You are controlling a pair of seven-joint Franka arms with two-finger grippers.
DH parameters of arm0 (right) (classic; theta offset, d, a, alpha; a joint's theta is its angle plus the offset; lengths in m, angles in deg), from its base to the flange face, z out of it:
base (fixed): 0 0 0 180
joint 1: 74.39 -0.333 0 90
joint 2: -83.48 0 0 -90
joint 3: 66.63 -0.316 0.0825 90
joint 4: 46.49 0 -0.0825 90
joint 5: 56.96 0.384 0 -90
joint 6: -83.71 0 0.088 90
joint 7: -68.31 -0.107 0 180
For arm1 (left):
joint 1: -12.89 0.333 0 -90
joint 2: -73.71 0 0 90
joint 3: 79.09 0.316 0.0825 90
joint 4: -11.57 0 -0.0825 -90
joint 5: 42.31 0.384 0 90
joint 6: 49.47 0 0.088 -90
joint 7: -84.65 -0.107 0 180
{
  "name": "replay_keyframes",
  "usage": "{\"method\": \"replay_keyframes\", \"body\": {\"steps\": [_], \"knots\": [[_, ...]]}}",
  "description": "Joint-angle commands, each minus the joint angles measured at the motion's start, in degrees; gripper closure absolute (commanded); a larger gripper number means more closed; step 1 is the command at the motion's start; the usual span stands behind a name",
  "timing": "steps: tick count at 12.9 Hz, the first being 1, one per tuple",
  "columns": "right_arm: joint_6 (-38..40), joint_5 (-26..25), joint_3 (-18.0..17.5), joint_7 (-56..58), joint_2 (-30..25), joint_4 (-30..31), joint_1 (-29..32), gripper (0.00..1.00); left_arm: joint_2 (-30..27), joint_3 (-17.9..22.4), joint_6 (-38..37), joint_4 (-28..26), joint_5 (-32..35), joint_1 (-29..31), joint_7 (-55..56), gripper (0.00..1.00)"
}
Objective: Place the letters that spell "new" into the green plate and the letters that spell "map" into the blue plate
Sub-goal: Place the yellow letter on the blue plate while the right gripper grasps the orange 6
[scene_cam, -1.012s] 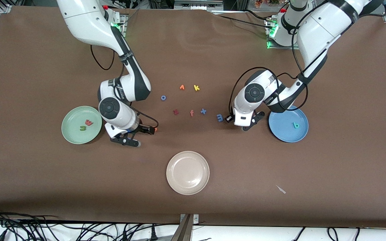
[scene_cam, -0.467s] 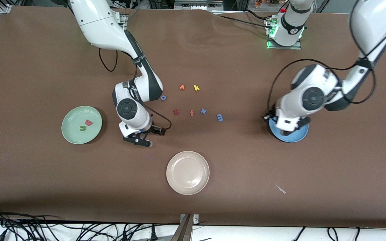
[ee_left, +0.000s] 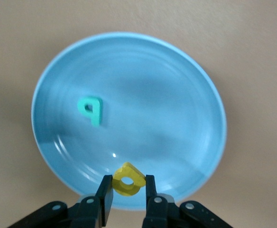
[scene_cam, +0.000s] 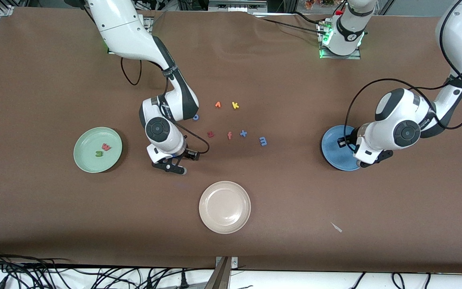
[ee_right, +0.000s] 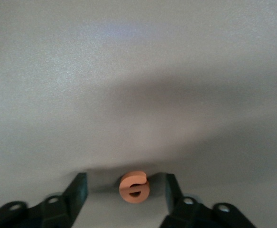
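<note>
My left gripper (ee_left: 128,186) is shut on the yellow "a" (ee_left: 136,176) and hangs over the rim of the blue plate (ee_left: 167,95) (scene_cam: 333,148). The teal "p" (ee_left: 91,110) lies in that plate. My right gripper (ee_right: 125,180) (scene_cam: 181,161) is low over the table between the green plate (scene_cam: 88,160) and the loose letters. It is open, a finger on each side of the orange "e" (ee_right: 134,187), neither one touching it. The green "n" (scene_cam: 99,153) and the red "w" (scene_cam: 106,147) lie in the green plate. The blue "m" (scene_cam: 263,141) lies on the table.
A cream-white plate (scene_cam: 224,207) sits nearer the front camera, mid-table. Loose letters lie in the middle: dark red "z" (scene_cam: 210,134), orange "f" (scene_cam: 229,135), blue "x" (scene_cam: 243,133), blue "o" (scene_cam: 195,117), yellow "k" (scene_cam: 235,105) and one more orange letter (scene_cam: 217,104).
My left arm has swung from beside the blue "m" to over the blue plate. My right gripper has shifted away from the green plate and its fingers have drawn in around the "e".
</note>
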Motion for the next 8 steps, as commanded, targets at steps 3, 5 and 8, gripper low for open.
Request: {"method": "replay_keyframes", "body": {"steps": [3,5,8], "knots": [[-0.2,0.6,0.2,-0.4,0.6,-0.5,-0.2,0.72,2.1,0.9,1.6,0.3,4.1,-0.3,-0.8,0.21],[-0.2,0.6,0.2,-0.3,0.6,-0.6,-0.1,0.89,1.6,0.3,1.0,0.4,3.6,-0.4,0.1,0.00],[0.6,0.4,0.6,0.9,0.2,-1.3,0.5,0.94,0.9,-6.5,-1.2,0.5,1.7,-0.4,7.4,0.00]]}}
